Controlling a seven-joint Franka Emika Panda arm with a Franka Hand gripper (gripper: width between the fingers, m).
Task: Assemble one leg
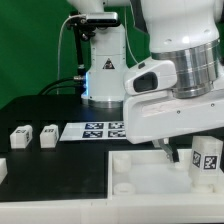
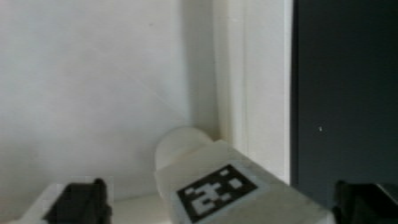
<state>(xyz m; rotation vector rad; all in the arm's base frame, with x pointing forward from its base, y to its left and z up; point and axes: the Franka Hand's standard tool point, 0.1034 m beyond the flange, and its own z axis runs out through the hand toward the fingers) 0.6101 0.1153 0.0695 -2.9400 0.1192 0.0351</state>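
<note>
The Panda's gripper (image 2: 219, 206) hangs over the white tray (image 2: 89, 90) with its fingers (image 2: 75, 203) spread wide, gripping nothing. The leg (image 2: 214, 180) sits between the two fingers, just beside the tray's rim, marker tag toward the wrist camera, touching neither finger. Two other legs (image 1: 20, 136) stand close together on the black table (image 1: 40, 108), at the exterior view's left.

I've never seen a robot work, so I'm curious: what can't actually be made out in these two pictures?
Wrist view: the fingers are dark, blurred and cut off by the frame edge; so is one end of the leg between them.
Exterior view: the arm hides with its bulk part of what is behind it.
Exterior view: another leg is cut off at the left edge; tags on two more legs are too small to read.
</note>
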